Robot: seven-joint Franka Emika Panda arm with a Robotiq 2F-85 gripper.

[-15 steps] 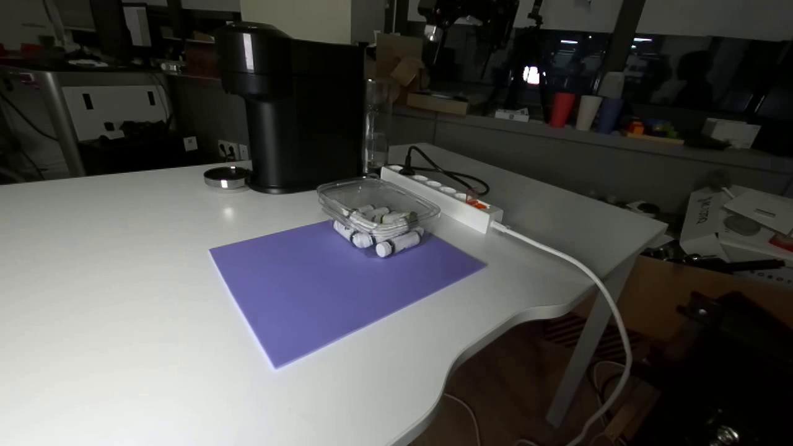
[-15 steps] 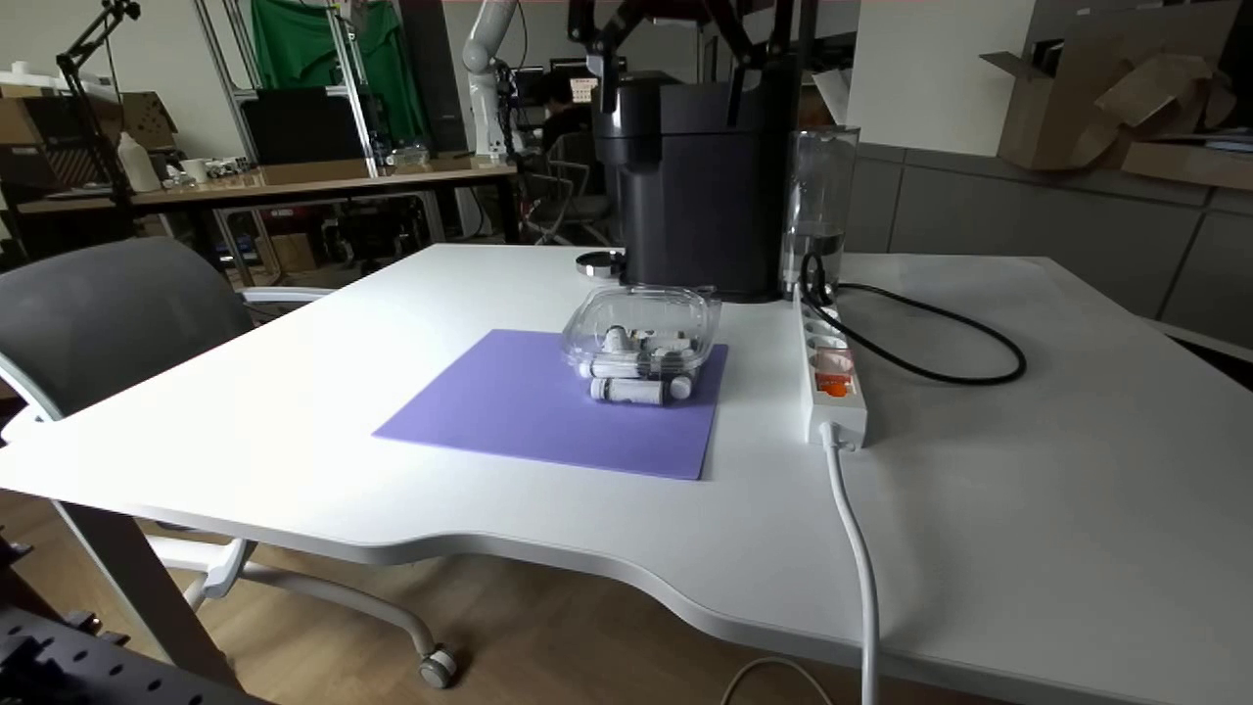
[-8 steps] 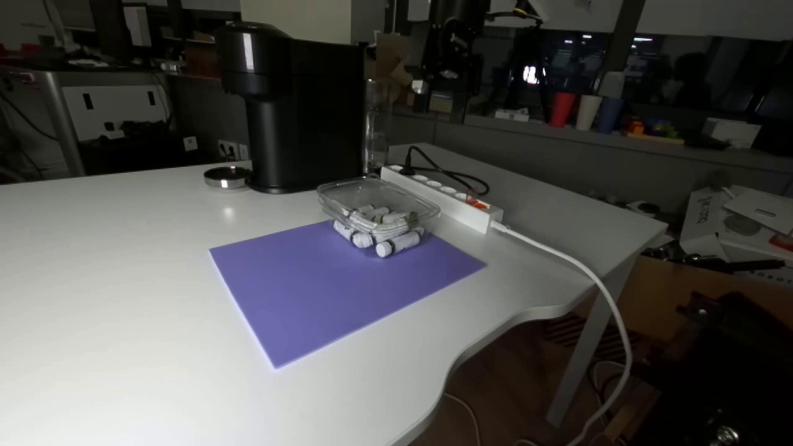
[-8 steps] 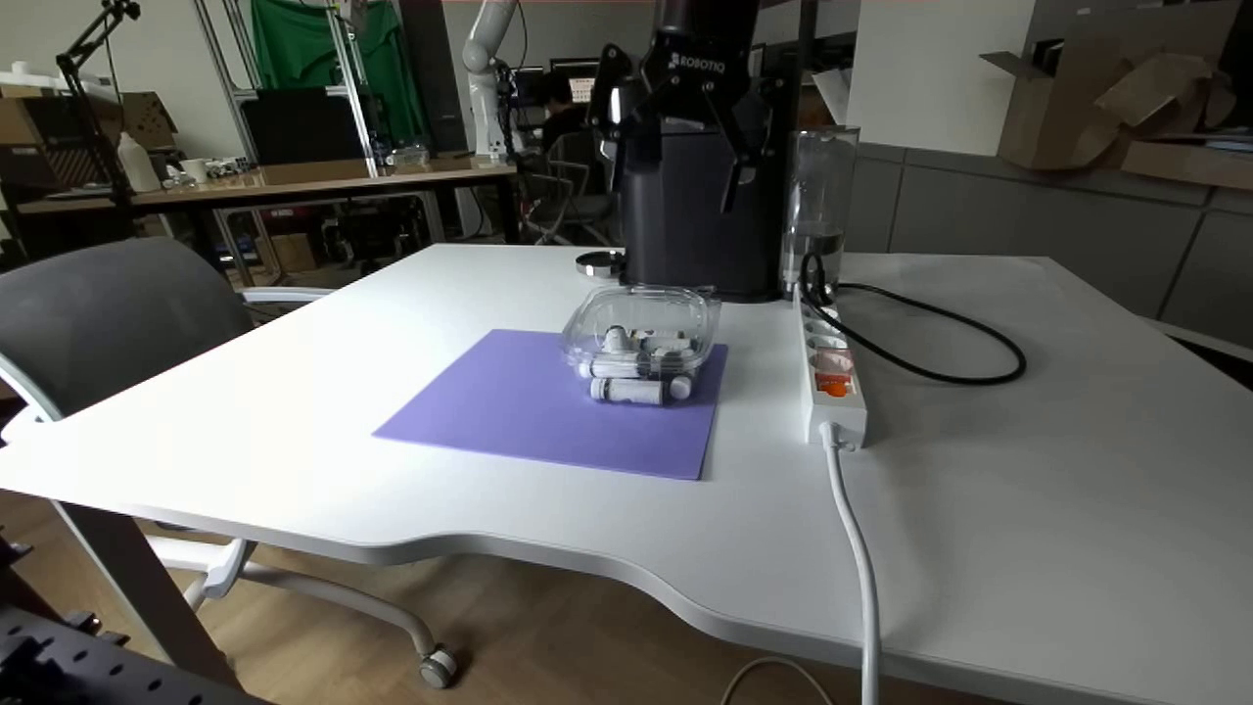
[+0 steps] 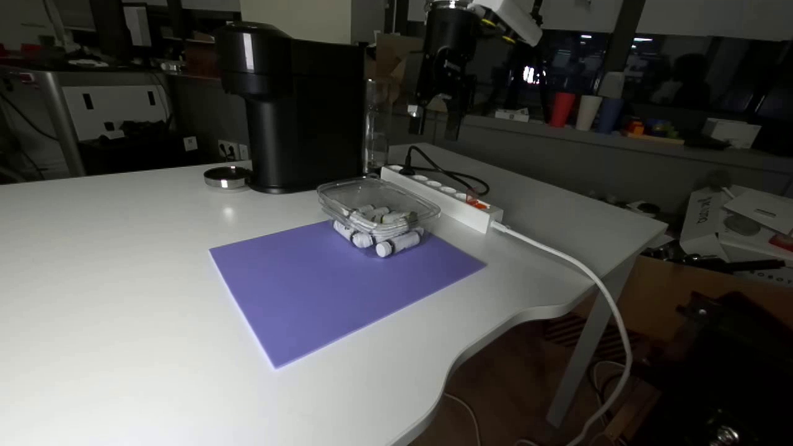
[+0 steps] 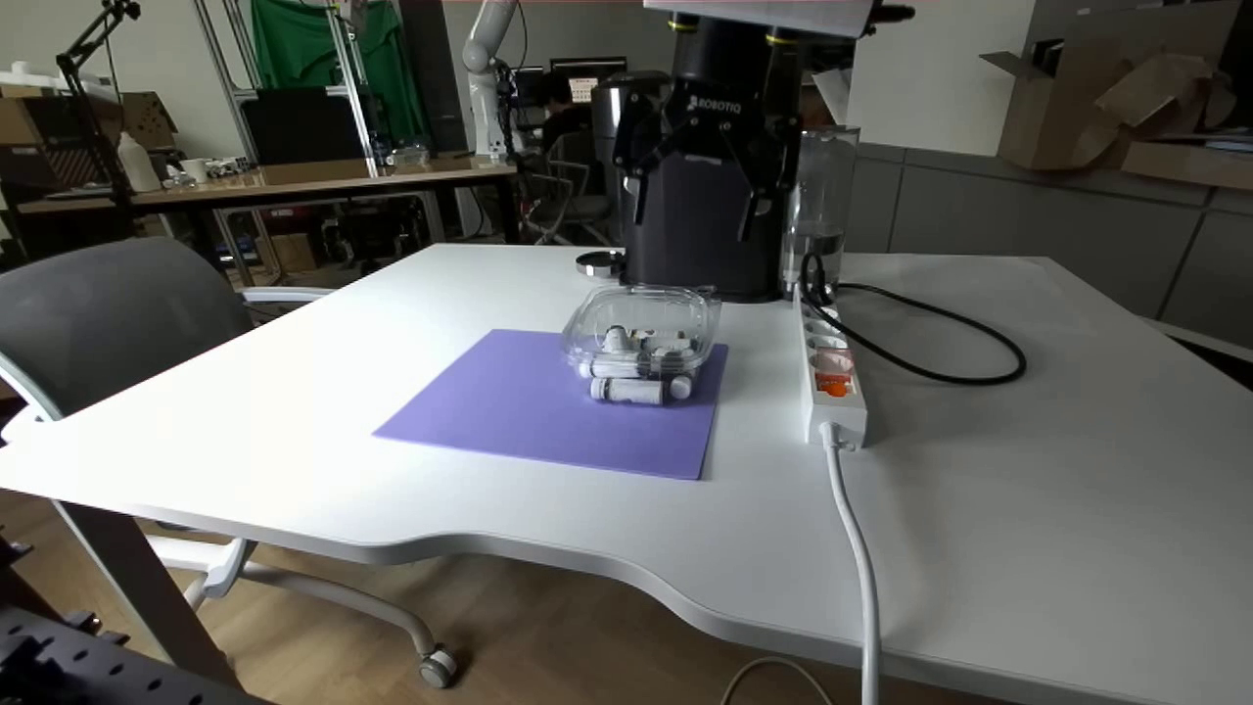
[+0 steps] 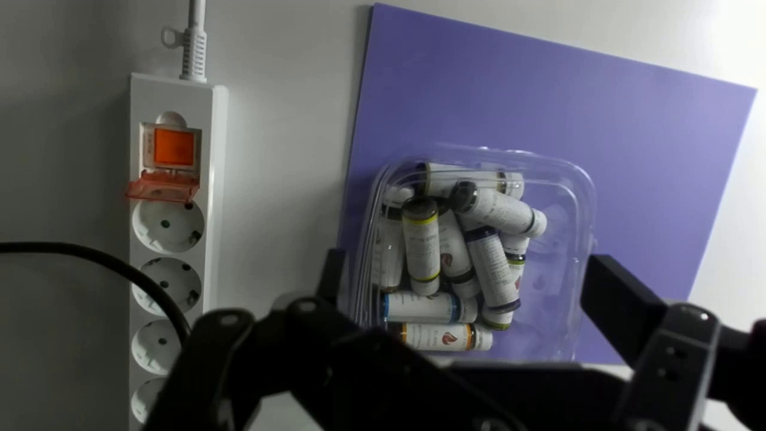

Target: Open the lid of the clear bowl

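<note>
The clear bowl (image 5: 347,234) stands on the purple mat (image 5: 322,291) with several small white-labelled bottles inside. The see-through lid (image 6: 641,308) appears to sit over it; its edge is hard to tell from the bowl's rim. In the wrist view the bowl (image 7: 541,323) and lid (image 7: 556,245) show partly between the jaws. My gripper (image 5: 435,130) is open and empty, well above the table and fingers down; it also shows in an exterior view (image 6: 693,223). In the wrist view the gripper's (image 7: 465,261) fingertips stand at either side of the bowl's outline, apart from it.
A white power strip (image 7: 212,179) with a black cable (image 6: 940,367) lies beside the bowl. A tall black machine (image 5: 303,118), a round metal dish (image 5: 226,178) and a clear tank (image 6: 820,196) stand behind. The table's curved front edge (image 6: 470,539) is nearer the camera.
My gripper has come down from the top of both exterior views, with its fingers now pointing down. It stays open. The bowl, lid and mat have not moved.
</note>
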